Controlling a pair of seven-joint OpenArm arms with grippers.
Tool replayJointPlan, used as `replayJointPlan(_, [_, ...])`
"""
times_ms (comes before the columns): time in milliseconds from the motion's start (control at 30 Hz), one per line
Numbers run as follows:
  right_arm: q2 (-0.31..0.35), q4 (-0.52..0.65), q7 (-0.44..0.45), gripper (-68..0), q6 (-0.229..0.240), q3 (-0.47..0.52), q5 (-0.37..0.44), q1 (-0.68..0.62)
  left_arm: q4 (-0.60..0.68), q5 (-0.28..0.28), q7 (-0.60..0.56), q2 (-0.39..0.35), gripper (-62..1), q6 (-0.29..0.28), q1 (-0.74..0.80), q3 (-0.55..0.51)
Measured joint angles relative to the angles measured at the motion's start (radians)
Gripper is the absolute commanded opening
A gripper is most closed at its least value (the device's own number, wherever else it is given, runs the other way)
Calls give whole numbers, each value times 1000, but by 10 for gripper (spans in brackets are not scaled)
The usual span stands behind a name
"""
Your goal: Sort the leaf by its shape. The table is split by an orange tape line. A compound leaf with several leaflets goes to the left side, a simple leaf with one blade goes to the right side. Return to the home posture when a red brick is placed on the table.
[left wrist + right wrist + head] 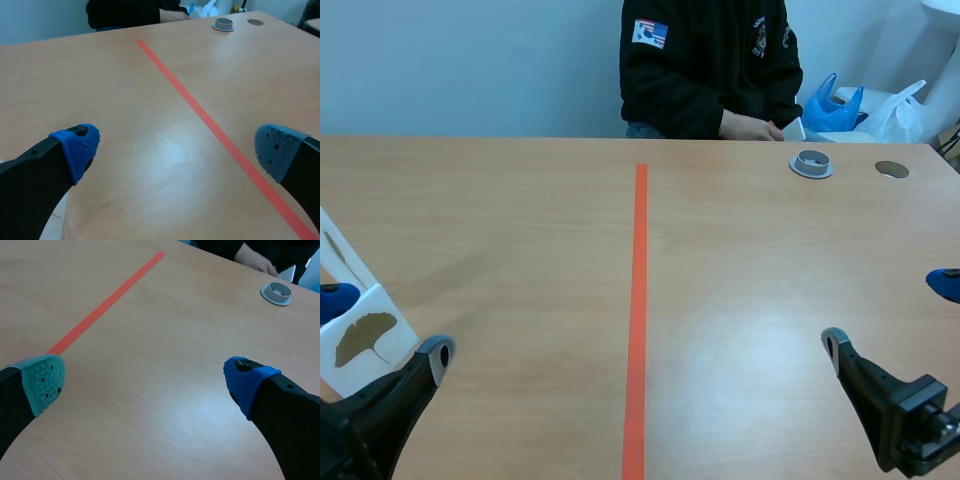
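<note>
**Item:** olive-brown fan-shaped leaf [365, 337], one notched blade, on a white card [382, 300]. Whether it is mounted or printed cannot be told.
**Location:** near left corner of the pale wooden desk [520, 250], left of the orange tape line [639, 300]. In the scene view it sits between the left gripper's fingertips. That arm's own camera shows only a white sliver beside one finger.
**Judged class:** simple leaf, so it is due on the right side.

**Left gripper** [177, 150]: fingers spread wide, holding nothing, low over bare desk.
**Right gripper** [145, 382]: fingers spread wide, holding nothing, near the near right corner, well apart from the card.

**Also present:** a person in a black jacket [705, 60] at the far edge, a grey plastic ring [811, 163] and a blue plastic bag [830, 105] near the far right corner.

**Hazards:**
- The thin card offers little edge, so the pads may slip or push it off the near left corner.
- The left wrist camera barely sees the card, so a grasp could be misaimed.
- A second white strip shows behind the card and could be caught together with it.
- The card has far to go to reach the right side, so a loose pinch could drop it short of the tape.
</note>
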Motion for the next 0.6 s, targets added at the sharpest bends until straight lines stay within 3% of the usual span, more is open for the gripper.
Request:
replayJointPlan(300, [0,0,0,4,0,0,0,0,42,60,58,-16,14,-22,-6,172])
replayJointPlan(433, [0,0,3,4,0,0,0,0,41,75,57,-19,14,35,-6,220])
replayJointPlan(600, [0,0,3,4,0,0,2,0,41,73,57,-27,14,42,-6,209])
